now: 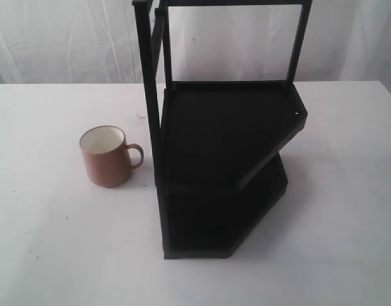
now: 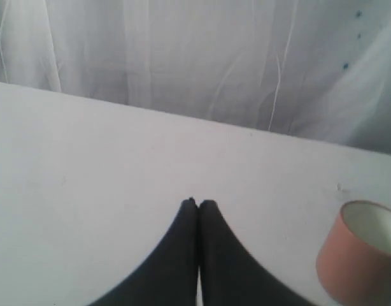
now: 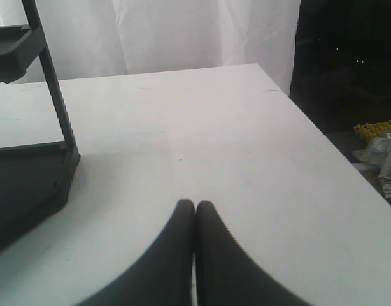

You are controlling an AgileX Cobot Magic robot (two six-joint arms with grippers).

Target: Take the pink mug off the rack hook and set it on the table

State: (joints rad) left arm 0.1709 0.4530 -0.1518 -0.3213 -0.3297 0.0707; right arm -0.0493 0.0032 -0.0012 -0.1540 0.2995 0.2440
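The pink mug [image 1: 107,157] stands upright on the white table [image 1: 49,242], left of the black rack [image 1: 221,159], its handle turned toward the rack. The left wrist view catches the mug [image 2: 360,252] at the picture's edge, cream inside showing, well apart from my left gripper [image 2: 199,203]. That gripper is shut with nothing between its dark fingertips, over bare table [image 2: 87,166]. My right gripper [image 3: 195,204] is shut and empty too, over the table [image 3: 246,146], with the rack [image 3: 30,172] off to one side. Neither gripper shows in the exterior view.
The rack has two dark shelves and tall posts [image 1: 148,83]. A white curtain [image 1: 62,38] hangs behind the table. In the right wrist view the table edge [image 3: 323,140] drops to a dark floor with yellow and grey clutter [image 3: 380,146].
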